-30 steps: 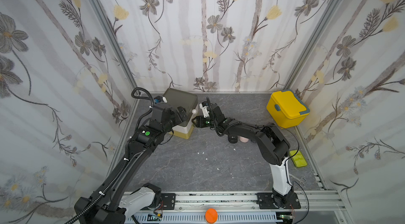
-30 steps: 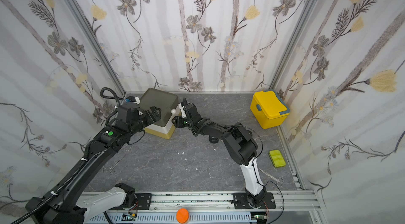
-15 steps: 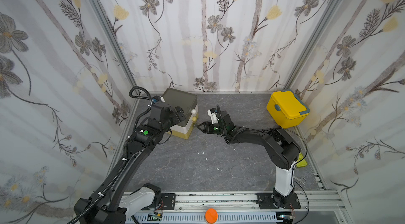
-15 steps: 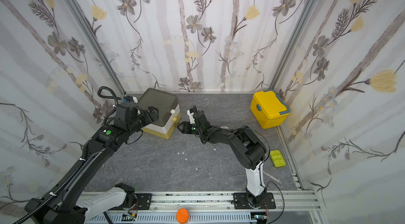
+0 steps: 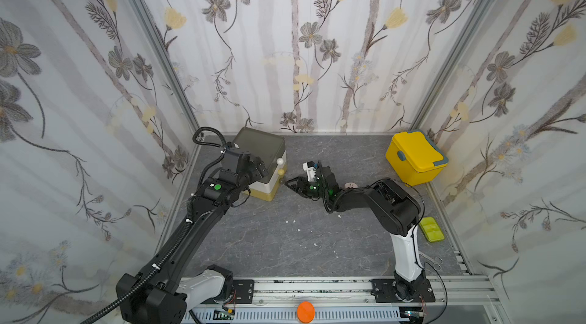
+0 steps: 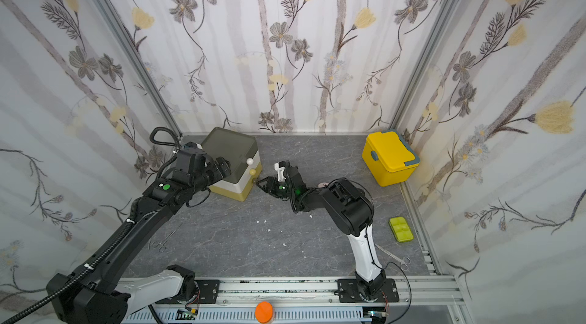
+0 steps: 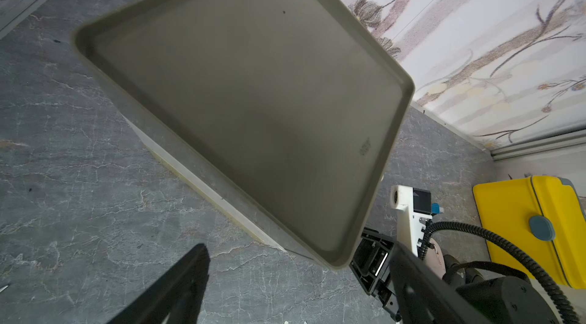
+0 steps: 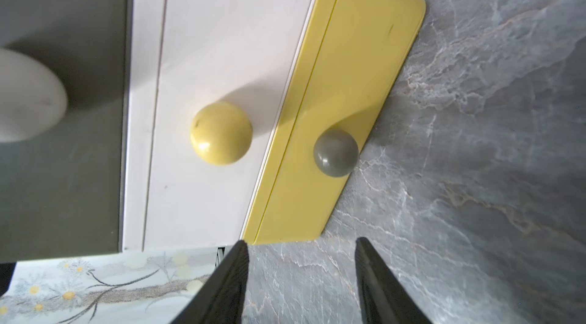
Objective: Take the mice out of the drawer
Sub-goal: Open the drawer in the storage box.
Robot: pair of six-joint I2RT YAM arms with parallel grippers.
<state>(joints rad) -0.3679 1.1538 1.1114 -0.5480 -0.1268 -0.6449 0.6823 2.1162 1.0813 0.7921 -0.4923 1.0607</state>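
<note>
Drawer (image 5: 264, 148) sits far left on the bench (image 5: 285, 243), all 3 tiers shut. My right end effector (image 8: 300, 241) is open and empty, just short of the grey knob (image 8: 335, 153) on the mustard bottom tier (image 8: 348, 84), with the knob nearer 1 finger. Plan: centre on the knob, close behind the ball, pull straight and level. My left end effector (image 5: 257, 167) is open at the box's near-left edge, apparently not touching. I should brace there so the box can't slide. 1 pink mouse (image 5: 351, 185) lies on the bench beyond my right arm. At least 1 dark mouse is visible beside it.

I read drawer (image 8: 222, 37) as smooth matt plastic, grey knob (image 8: 335, 152) glossy; tabletop (image 8: 475, 116) marbled, matt; yellow box (image 5: 412, 151) shiny plastic.
</note>
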